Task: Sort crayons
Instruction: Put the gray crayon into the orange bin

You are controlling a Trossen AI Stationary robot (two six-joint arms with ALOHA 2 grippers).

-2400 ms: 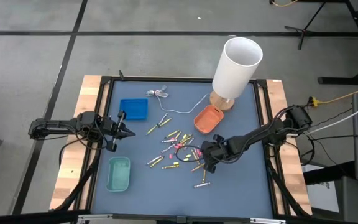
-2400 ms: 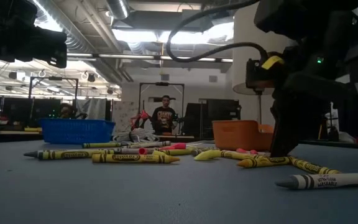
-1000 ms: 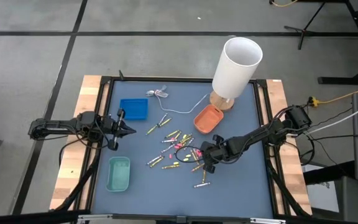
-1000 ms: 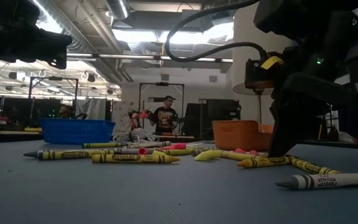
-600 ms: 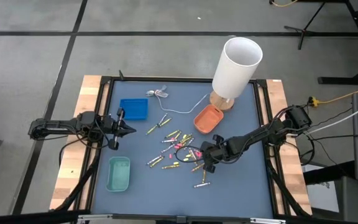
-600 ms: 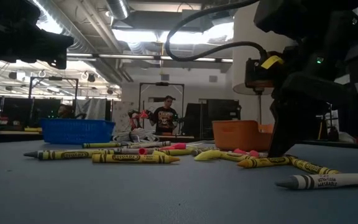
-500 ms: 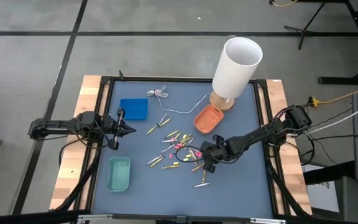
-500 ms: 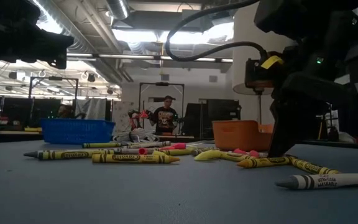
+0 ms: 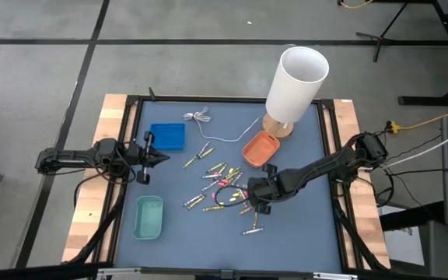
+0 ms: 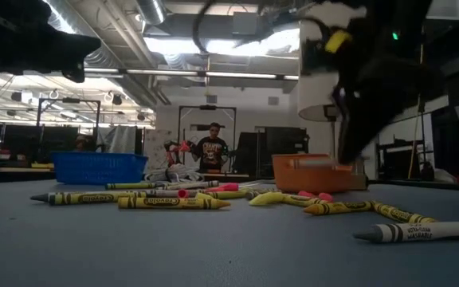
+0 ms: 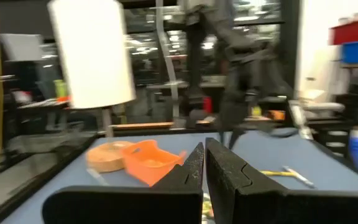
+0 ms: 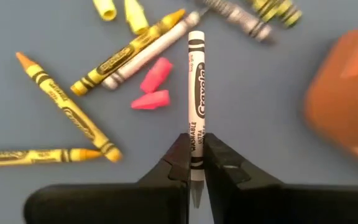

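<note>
The crayons (image 9: 220, 187) lie scattered on the blue mat's middle, mostly yellow with some pink bits; in the low view they show as a row (image 10: 174, 202). My right gripper (image 9: 250, 196) hangs over the right side of the scatter, raised off the mat (image 10: 347, 151), and is shut on a white crayon (image 12: 195, 81). My left gripper (image 9: 162, 154) is shut with nothing in it, above the mat's left edge between the blue tray (image 9: 167, 136) and the green tray (image 9: 148, 217). My right gripper pinches the white crayon between its two fingers on the paper label near the pointed end (image 12: 195, 144). The fingers slant down from the table's right side. The crayon runs straight out past the fingertips, flat end (image 12: 195, 34) farthest, lifted clear of the mat.
An orange tray (image 9: 260, 148) sits just beyond the right gripper, with a tall white cylinder on a wooden base (image 9: 295, 84) behind it. A thin white cable (image 9: 208, 128) lies at the far middle. A grey-white crayon (image 10: 411, 233) lies nearest the front.
My right gripper has shut on the white crayon and risen off the mat with it, drifting a little toward the table's left. My left gripper has shifted slightly toward the far edge, still shut.
</note>
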